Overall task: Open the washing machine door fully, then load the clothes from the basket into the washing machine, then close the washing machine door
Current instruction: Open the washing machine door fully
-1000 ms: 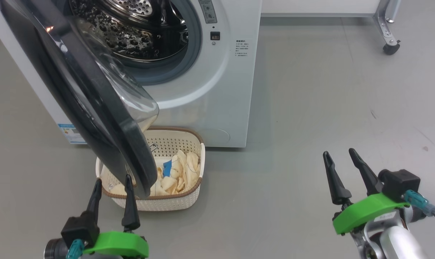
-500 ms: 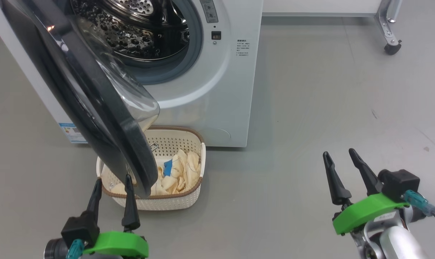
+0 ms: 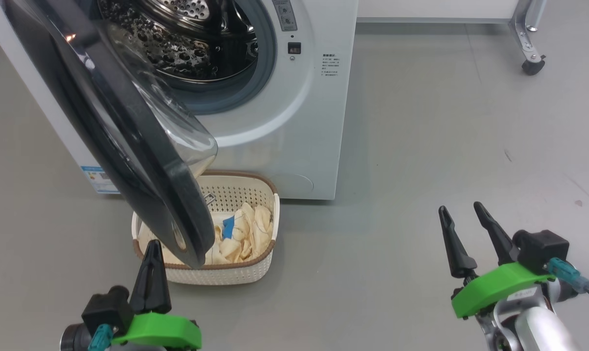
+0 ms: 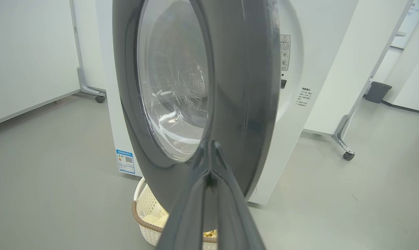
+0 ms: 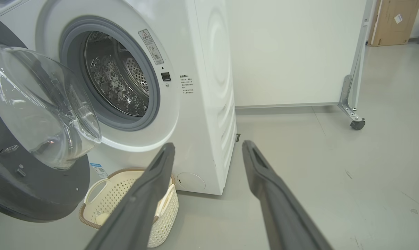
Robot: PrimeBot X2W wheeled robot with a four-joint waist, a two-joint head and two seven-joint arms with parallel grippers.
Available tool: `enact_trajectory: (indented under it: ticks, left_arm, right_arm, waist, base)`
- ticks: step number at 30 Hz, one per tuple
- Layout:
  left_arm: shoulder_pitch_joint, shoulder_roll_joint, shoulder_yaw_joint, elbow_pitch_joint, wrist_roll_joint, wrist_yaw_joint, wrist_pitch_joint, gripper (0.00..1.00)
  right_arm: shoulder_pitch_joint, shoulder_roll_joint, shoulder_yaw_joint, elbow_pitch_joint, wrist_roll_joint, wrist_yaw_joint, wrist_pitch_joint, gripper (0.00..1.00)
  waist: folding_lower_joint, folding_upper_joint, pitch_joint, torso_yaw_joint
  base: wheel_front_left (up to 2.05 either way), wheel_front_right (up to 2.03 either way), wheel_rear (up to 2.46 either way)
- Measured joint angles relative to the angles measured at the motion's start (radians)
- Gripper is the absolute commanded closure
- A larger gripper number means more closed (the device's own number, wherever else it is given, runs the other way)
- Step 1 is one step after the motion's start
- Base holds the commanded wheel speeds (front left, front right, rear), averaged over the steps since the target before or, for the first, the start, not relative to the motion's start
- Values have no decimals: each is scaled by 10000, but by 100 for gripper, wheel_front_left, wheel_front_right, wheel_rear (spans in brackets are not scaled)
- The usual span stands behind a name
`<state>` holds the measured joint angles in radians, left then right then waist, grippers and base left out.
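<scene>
The door [image 3: 177, 195] is seen only part open, its lower edge hanging over the left side of the basket [image 3: 226, 275]. The basket stands on the floor [image 3: 397, 146] against the machine [image 3: 284, 136], with the clothes [image 3: 248, 234] inside it. The left end effector [image 3: 153, 246] is pressed shut on nothing, just by the door's lower edge. The right end effector [image 3: 460, 208] is held open, well apart to the right.

A push with closed tips could be lost to a slip on the glossy door (contact cannot be confirmed). While the door overhangs, the clothes could hardly be reached without it being struck.

The door's outer face is shown by the left wrist view. Its inner side and the drum [image 5: 119, 80] are shown by the right wrist view.
</scene>
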<state>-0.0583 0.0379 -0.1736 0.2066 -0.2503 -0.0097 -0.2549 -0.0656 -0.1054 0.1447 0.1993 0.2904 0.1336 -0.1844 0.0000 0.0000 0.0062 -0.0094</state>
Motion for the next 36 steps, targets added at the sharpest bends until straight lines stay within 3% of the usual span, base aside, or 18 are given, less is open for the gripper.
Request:
enact_trajectory:
  ticks: [10, 25, 36]
  left_arm:
    - [-13, 0, 163, -334, -418, -63, 0, 100]
    - [-1189, -8, 999, -2385, -65, -525, -2, 100]
    - [-2195, -13, 606, -2380, 94, -792, -2, 100]
  right_arm:
    - [0, 2, -17, 6, 2, 0, 0, 0]
    - [-1, 117, 29, 163, 2, 0, -2, 0]
    - [-7, 123, 182, 263, 13, 0, -8, 0]
  waist:
    - [0, 0, -19, 18]
    - [0, 0, -77, 46]
    - [0, 0, -138, -124]
  base:
    - [0, 0, 0]
    - [0, 0, 0]
    - [0, 0, 0]
